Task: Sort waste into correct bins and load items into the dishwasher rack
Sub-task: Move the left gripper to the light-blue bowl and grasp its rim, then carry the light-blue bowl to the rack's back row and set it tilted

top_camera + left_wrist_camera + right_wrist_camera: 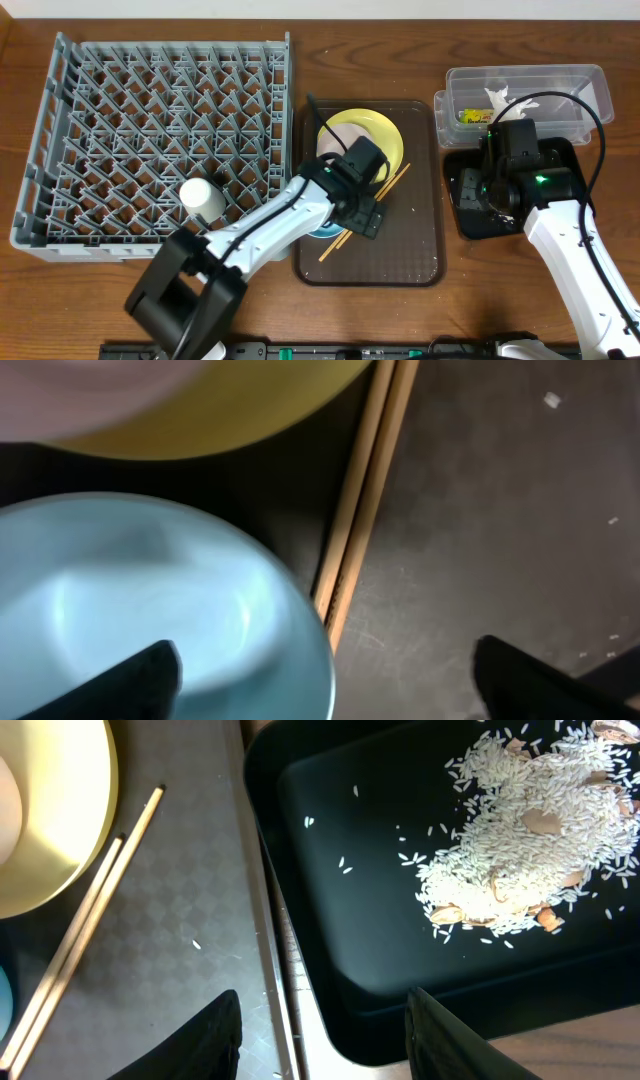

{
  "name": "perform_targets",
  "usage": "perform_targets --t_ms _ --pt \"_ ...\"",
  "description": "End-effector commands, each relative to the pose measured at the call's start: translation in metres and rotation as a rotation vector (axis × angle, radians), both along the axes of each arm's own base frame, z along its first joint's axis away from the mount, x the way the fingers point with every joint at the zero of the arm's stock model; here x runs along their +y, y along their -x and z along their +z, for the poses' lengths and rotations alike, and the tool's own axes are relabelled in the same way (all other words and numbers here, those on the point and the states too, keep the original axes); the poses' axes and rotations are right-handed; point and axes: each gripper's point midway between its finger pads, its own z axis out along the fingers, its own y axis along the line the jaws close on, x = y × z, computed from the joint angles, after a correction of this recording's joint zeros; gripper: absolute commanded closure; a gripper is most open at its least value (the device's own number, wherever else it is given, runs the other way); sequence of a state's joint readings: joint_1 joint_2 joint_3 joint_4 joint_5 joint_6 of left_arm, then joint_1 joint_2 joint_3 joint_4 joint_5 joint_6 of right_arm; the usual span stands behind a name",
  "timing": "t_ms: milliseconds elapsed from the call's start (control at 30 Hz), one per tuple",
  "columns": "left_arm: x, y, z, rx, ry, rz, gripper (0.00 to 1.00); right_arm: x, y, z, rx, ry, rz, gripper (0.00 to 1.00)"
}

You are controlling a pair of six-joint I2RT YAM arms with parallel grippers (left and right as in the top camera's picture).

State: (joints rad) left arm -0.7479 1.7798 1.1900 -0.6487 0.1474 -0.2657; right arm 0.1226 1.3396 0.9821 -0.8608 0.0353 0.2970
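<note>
Small white cup [203,197] is sitting in the grey dishwasher rack [100,100]. Left gripper [330,680] is spread wide over the light blue bowl [150,610] rim, right beside the chopsticks [365,490] on the brown tray [420,240]. Right gripper [325,1040] hangs open with nothing in it over the black tray [330,920] edge, food scraps [530,840] piled inside.

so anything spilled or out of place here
Slightly: a few stray grains lie on the brown serving tray, outside the black tray where the food scraps are piled. Nothing else looks off.
</note>
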Motion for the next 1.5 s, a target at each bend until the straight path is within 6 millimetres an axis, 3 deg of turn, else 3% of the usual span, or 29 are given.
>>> perform_targets --t_ms 0,167,267,867,1100,1367,1467 --pt "-0.001 -0.003 -0.007 0.004 -0.016 0.002 0.16 -0.003 -0.005 0.01 -0.031 0.005 -0.025 0.49" --pt "-0.001 -0.003 -0.009 0.008 -0.019 0.002 0.55 -0.003 -0.004 0.01 -0.031 0.005 -0.025 0.49" --pt "-0.001 -0.002 -0.01 0.01 -0.021 0.001 0.7 -0.003 -0.004 0.01 -0.028 0.006 -0.025 0.49" --pt "0.004 0.004 -0.017 0.031 -0.041 -0.001 0.73 -0.004 -0.003 0.009 -0.023 0.006 -0.025 0.49" --pt "0.008 0.009 -0.028 0.062 -0.07 -0.001 0.73 -0.004 -0.002 0.009 -0.019 0.007 -0.025 0.49" --pt "0.01 0.011 -0.027 0.069 -0.075 -0.001 0.91 -0.004 -0.002 0.009 -0.02 0.007 -0.025 0.49" --pt "0.008 0.012 -0.018 0.069 -0.061 -0.004 0.94 -0.004 -0.002 0.009 -0.02 0.008 -0.025 0.49"
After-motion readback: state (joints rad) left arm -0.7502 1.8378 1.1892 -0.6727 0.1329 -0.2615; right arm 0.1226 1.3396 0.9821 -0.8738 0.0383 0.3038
